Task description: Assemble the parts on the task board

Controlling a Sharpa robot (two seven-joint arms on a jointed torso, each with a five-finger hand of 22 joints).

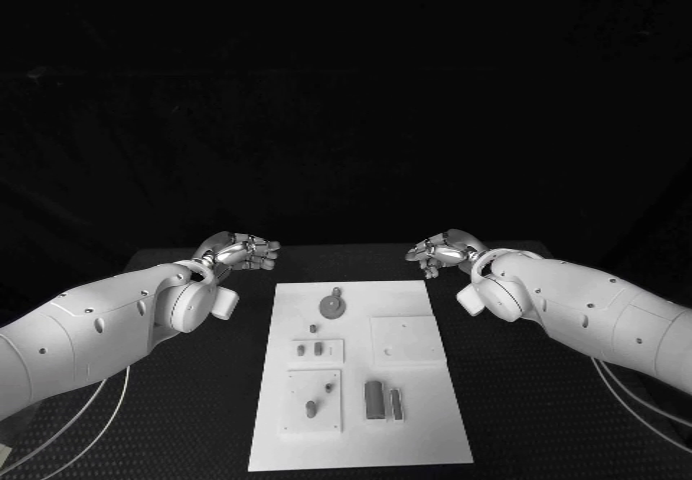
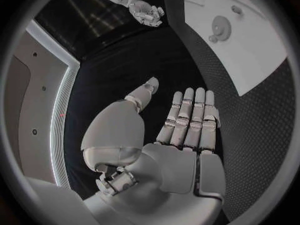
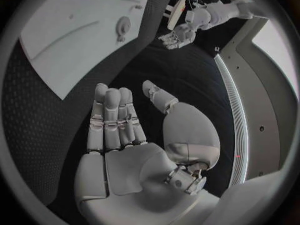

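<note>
At the table's far edge both hands hover off the task board (image 1: 361, 375) — left hand (image 1: 242, 251) past the board's far-left corner, right hand (image 1: 444, 250) past its far-right corner, each holding nothing, the left's fingers straight and lying side by side, the right's unevenly bent, thumb apart, as the wrist views show. The board's long axis runs from the near edge toward the far edge, midway between the arms. The parts sit on it: a round part (image 1: 333, 303) near the far edge, small pegs (image 1: 306, 350) on the left side, two upright bars (image 1: 384, 399) near the near-right corner. The round part lies closest to both hands, a touch nearer the left; everything else is back toward the robot, so my read is either hand must pull inward and near. Bare black table (image 1: 534, 400) flanks the board on both sides — room to swing, no clutter near the board's edges.
</note>
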